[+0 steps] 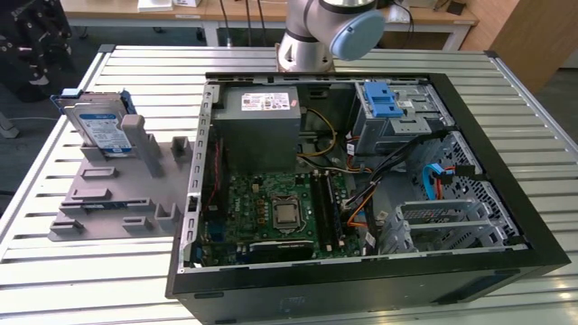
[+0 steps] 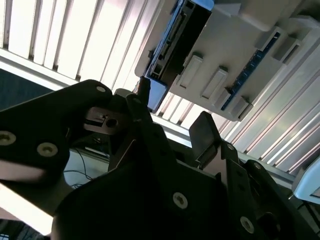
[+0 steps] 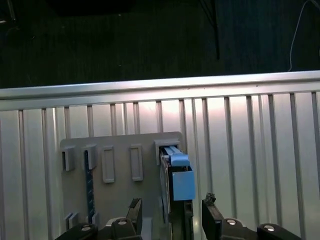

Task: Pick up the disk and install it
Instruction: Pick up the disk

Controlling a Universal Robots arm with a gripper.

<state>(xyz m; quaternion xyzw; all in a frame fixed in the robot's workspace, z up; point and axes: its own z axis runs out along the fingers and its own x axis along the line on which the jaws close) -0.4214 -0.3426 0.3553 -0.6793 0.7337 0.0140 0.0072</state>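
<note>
The disk (image 1: 97, 128) stands on edge in a grey slotted holder (image 1: 118, 196) on the table, at the exterior view's left of the open computer case (image 1: 361, 183). Its label is blue and white and a blue rail runs along its edges. In the first wrist view the disk (image 3: 176, 182) is seen edge-on from above, and my gripper (image 3: 172, 212) hangs over it, open, one finger (image 3: 135, 210) showing to each side. In the second wrist view the open gripper (image 2: 172, 127) is right at the disk (image 2: 172, 42) in the holder (image 2: 240, 65). Nothing is between the fingers.
Inside the case are a grey power supply box (image 1: 262, 125), the motherboard (image 1: 280, 210), a metal drive cage with a blue latch (image 1: 384, 101), and loose cables (image 1: 434, 179). The arm's base (image 1: 316, 34) stands behind the case. The slatted table's edge (image 3: 160, 85) lies beyond the holder.
</note>
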